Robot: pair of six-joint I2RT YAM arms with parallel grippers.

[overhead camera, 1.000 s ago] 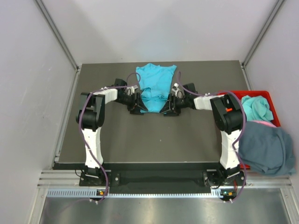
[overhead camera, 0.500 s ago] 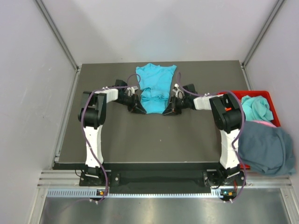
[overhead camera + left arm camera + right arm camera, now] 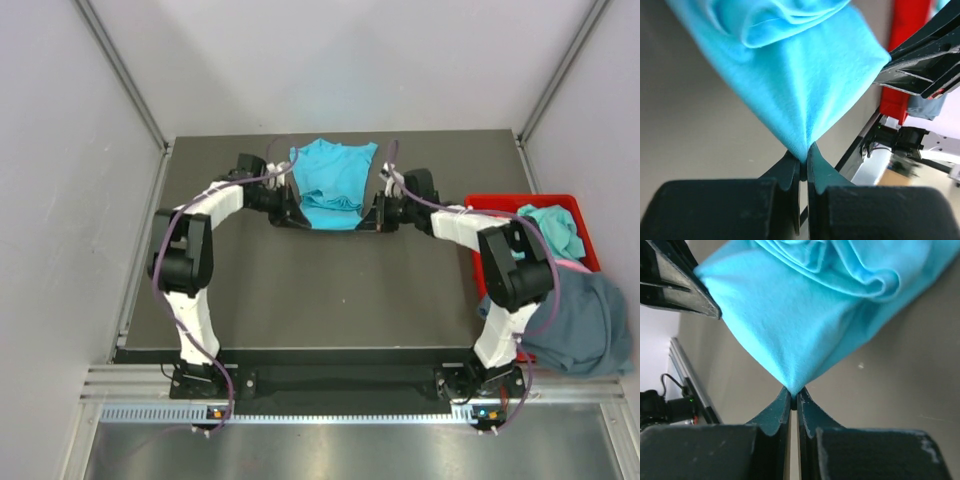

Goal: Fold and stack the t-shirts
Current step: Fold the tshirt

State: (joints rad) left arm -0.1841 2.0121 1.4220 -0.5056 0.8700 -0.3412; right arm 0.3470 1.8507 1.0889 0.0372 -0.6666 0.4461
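Barely started: turquoise t-shirt mid-fold, nothing stacked.
Left tool, right tool pinch its corners (other t-shirts heaped at bin).

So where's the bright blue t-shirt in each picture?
Top view: the turquoise t-shirt lies at the far middle of the table, between the left claw and the right claw.
Left wrist view: the t-shirt fills the top middle, its corner pinched in the left claw.
Right wrist view: the t-shirt fills the top, its corner pinched in the right claw.
Shared landmark: the grey table under it.
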